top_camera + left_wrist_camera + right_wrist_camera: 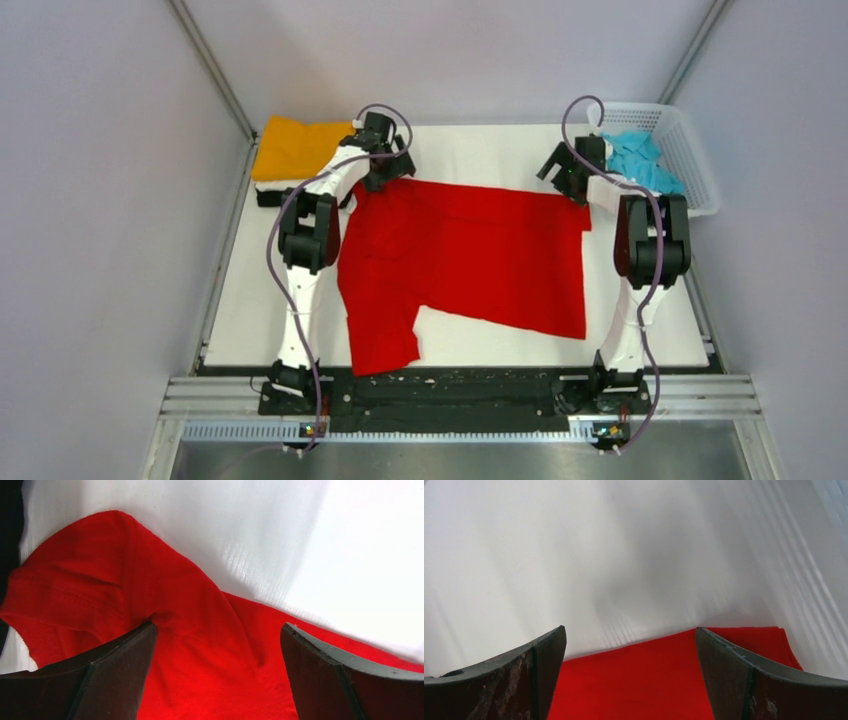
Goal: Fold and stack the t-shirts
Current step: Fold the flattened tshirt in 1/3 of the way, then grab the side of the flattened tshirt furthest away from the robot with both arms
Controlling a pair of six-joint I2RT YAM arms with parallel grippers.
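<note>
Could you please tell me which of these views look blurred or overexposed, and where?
Top external: evenly lit and sharp, the red shirt clearly outlined. Left wrist: the table is blown out to near-white at right, while the shirt's weave is crisp at left. Right wrist: the table smears into pale streaks, probably motion blur, yet the fingers are sharp.

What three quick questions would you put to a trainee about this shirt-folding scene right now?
1. True or false: the bright red cloth t-shirt lies on the white table.
2. Where is the light blue cloth t-shirt? A in the white plastic lattice basket; B on the table; C held by a gripper.
3. Fill in: the left gripper and right gripper are both at the red shirt's far edge with jaws ____.
Key: 1 true; 2 A; 3 open.
</note>
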